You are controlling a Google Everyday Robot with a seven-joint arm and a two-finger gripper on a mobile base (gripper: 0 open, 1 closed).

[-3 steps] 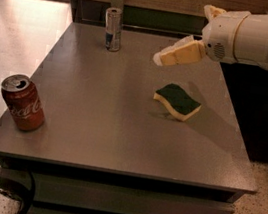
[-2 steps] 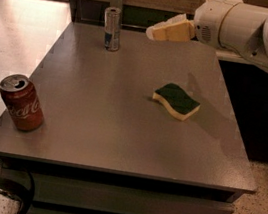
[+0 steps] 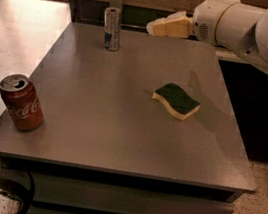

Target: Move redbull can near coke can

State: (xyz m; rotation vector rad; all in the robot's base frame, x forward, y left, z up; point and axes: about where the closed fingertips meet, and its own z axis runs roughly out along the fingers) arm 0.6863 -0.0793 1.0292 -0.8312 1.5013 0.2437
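Logged reach step, nothing grasped: gripper point(image 3: 159, 28) upper centre, right of redbull can point(image 3: 112, 28), fully open. Needed leftward approach, grasp, carry to coke can point(image 3: 21, 103) lower left.

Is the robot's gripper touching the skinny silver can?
Apart. The camera view shows the gripper hanging off to the right of the redbull can, with a plain gap between them.

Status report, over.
Gripper high at back, right of redbull can, not touching. Can upright far-left; coke can front-left. Sponge lies right, not between cans.
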